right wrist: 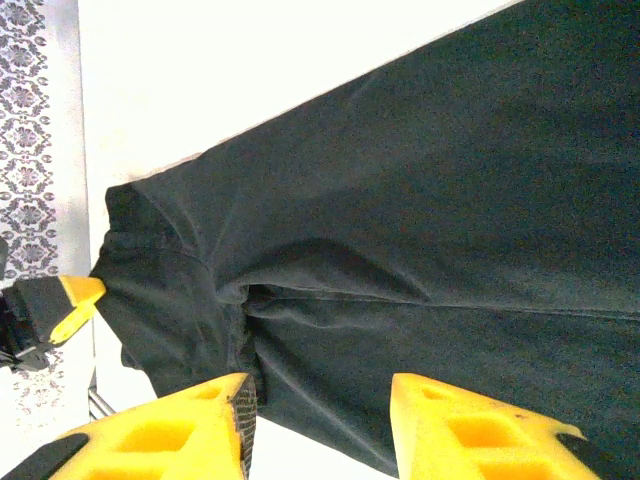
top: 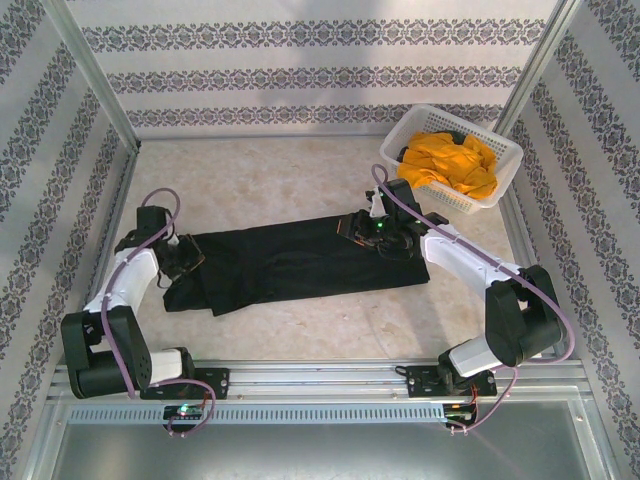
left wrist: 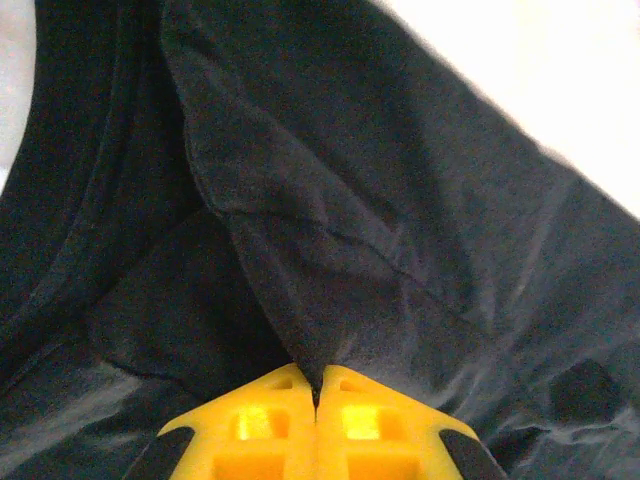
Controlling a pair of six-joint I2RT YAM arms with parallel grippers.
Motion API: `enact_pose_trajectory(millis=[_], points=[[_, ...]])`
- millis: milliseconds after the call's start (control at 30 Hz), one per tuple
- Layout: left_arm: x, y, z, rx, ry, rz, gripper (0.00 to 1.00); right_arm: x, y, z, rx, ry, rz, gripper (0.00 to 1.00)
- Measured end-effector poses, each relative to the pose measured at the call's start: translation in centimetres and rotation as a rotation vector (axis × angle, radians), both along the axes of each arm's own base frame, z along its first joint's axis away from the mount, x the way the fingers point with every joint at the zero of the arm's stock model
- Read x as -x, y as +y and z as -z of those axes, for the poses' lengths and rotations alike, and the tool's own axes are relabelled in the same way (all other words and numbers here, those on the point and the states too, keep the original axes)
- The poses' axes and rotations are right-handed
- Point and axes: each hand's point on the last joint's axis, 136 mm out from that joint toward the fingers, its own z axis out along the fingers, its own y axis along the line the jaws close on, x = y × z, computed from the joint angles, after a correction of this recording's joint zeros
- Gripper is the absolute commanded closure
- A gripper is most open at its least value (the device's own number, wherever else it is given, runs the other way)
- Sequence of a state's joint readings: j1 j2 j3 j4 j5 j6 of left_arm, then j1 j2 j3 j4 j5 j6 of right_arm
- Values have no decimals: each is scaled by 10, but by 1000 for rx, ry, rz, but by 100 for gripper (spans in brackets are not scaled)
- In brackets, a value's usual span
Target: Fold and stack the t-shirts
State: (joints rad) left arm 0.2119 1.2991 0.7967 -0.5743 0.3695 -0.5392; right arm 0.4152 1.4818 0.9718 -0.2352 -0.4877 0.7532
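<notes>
Because the black t-shirt [top: 300, 262] is limp, light cloth, it sprawls over the surface [top: 260, 180] beside the white basket [top: 462, 201], in which the orange-yellow t-shirt [top: 455, 160] sits bunched. Farthest from the basket, the left tool [left wrist: 318, 380] pinches a fold tight; nearer it, the right tool [right wrist: 322, 390] hovers part-open. Corners and hems look the best holds.

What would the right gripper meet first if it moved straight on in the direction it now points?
Most likely the black t-shirt: the right gripper stands open and points at the cloth spread just ahead of it. How far off the cloth lies, I cannot tell.
</notes>
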Motion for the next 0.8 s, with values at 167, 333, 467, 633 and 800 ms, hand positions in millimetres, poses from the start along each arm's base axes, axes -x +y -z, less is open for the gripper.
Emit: enact_pose_trajectory(millis=[167,333,467,633,800], points=[[-15,3,-5,5,16,-4,99,0,0,0,0,0,1,58],[-33,8,-3,5,47,-4,100,0,0,0,0,1,1,58],[-45,14,4,-10,72,0,100,-1,-3,0,1,2,8,58],[-54,20,22,-33,124,8,100,2,-7,3,4,10,14,58],[-52,25,50,-48,203,21,94,5,-10,10,12,26,19,58]])
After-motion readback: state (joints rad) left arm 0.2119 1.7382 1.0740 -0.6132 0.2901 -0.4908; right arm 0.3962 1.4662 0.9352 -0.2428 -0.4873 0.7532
